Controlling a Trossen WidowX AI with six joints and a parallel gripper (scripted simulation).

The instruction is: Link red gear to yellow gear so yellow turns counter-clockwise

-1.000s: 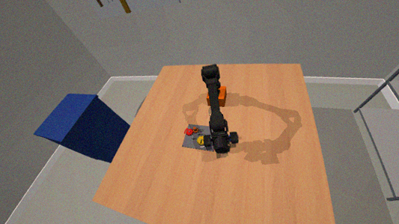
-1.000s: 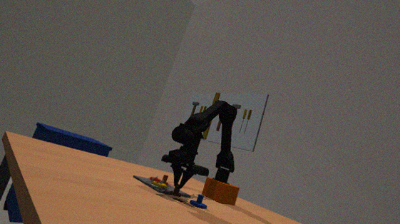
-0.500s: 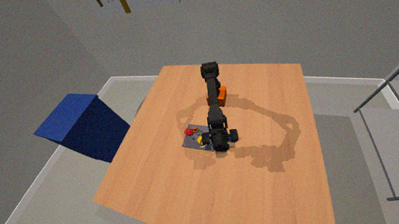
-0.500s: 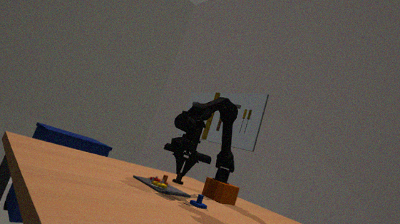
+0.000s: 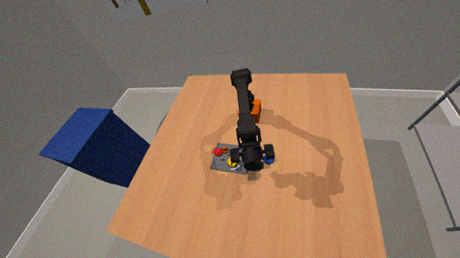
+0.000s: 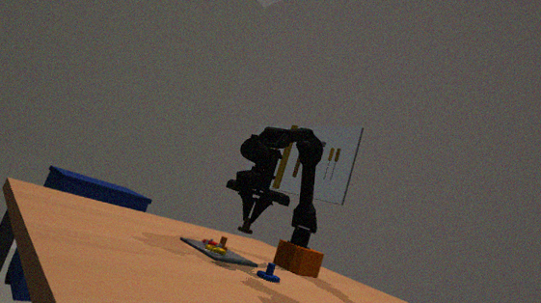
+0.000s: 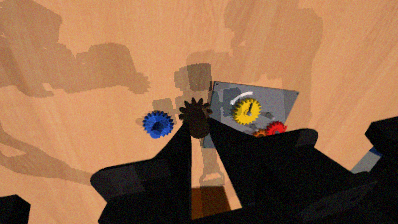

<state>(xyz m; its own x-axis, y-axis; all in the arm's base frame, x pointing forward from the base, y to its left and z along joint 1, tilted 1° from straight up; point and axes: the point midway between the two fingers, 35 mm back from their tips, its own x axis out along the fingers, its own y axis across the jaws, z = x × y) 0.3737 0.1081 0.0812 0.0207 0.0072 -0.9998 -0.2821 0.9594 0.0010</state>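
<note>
My gripper (image 6: 247,222) (image 7: 198,123) is shut on a dark gear (image 6: 245,230) (image 7: 194,108), held by its hub in the air, over the table beside the board's edge. The grey board (image 5: 218,166) (image 6: 239,262) (image 7: 281,97) carries the red gear (image 5: 218,152) (image 7: 276,128) and the yellow gear (image 5: 232,164) (image 6: 215,250) (image 7: 247,111). An orange gear (image 5: 225,149) (image 6: 223,241) (image 7: 259,133) with an upright hub is on the board right next to the red one. A blue gear (image 5: 269,160) (image 6: 268,275) (image 7: 158,125) stands on the table. The arm hides part of the board in the top view.
The orange base block (image 5: 257,109) (image 6: 299,259) (image 7: 210,202) stands behind the board, under the arm. Shadows of the arm fall across the wooden table (image 5: 303,233) (image 6: 121,266). A blue bin (image 5: 97,144) is beyond the table's left edge.
</note>
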